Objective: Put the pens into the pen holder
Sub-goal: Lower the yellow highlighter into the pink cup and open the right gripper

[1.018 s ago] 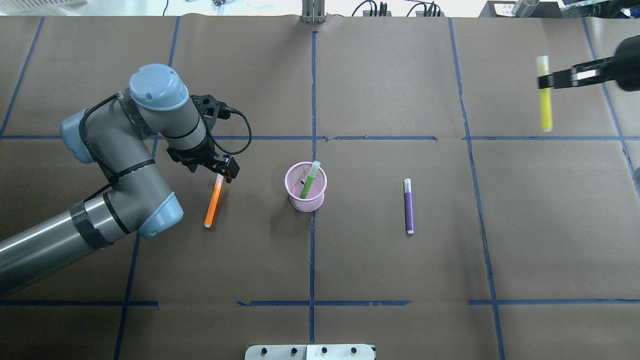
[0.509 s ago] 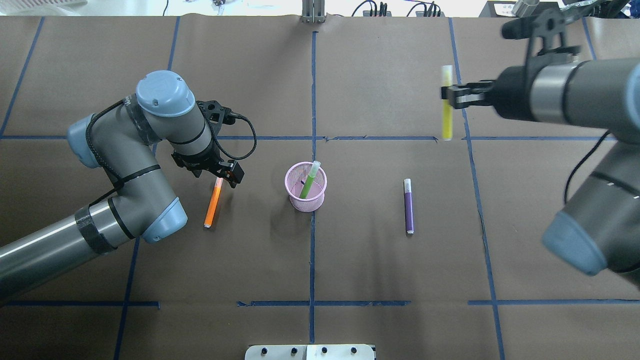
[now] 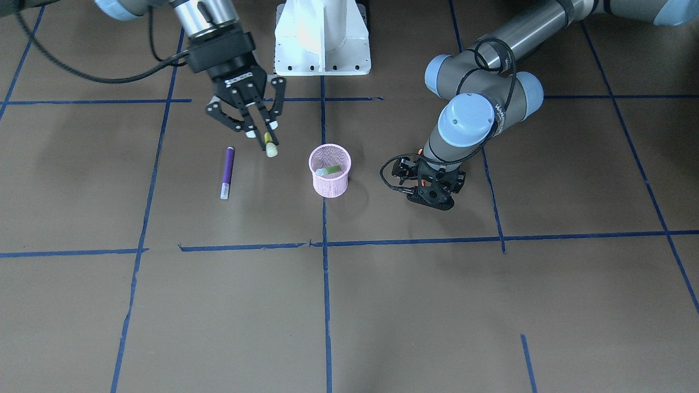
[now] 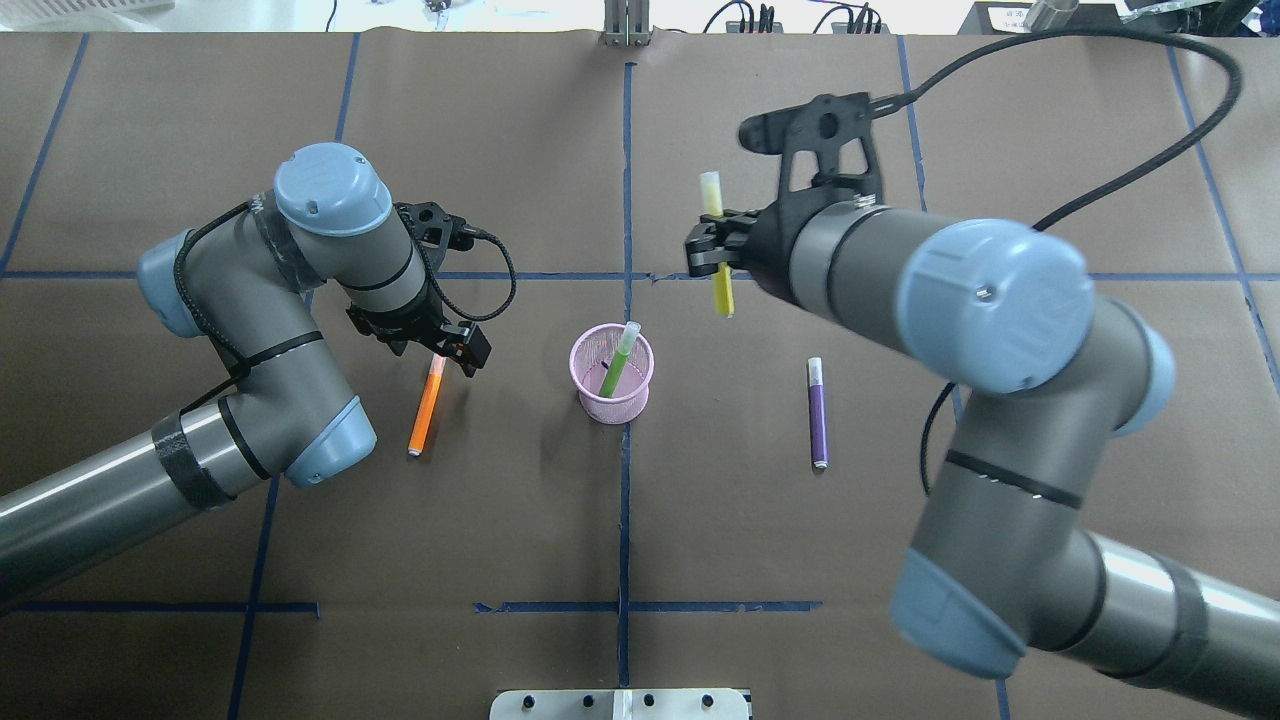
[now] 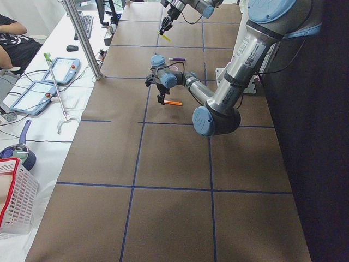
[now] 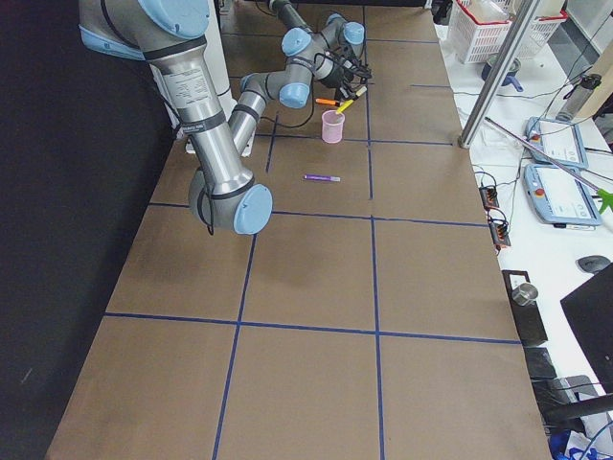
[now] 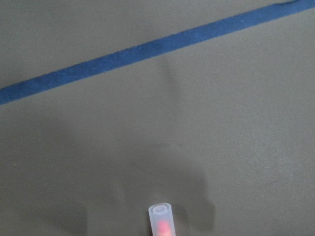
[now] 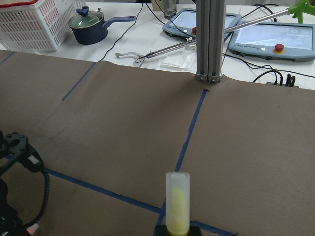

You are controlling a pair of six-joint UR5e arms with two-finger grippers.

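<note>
Right arm has swung way in from the edge since half a second ago, so now the right claw [image 4: 703,252] sits close to the middle of the surface [image 4: 780,560], near the pen holder [image 4: 595,395] but not over it. We see that claw pinched narrow on a yellow pen [image 4: 723,295], gripping it around mid-length. The pen hangs clear of the surface, roughly upright, with its pale cap end up. From the front camera it sits between the holder and the purple pen [image 4: 817,415].

Nothing else has shifted. The purple pen lies flat on the robot's right side of the holder, well apart from it. The green pen [image 4: 617,365] is already in the pink mesh holder, leaning on the rim with its cap sticking out. The orange pen [image 4: 425,410] lies flat on the other side.

The left claw [image 4: 458,352] is down low right at the orange pen's cap end. It's wide open and doesn't have hold of the pen; its wrist camera only shows the cap tip against the brown paper.
</note>
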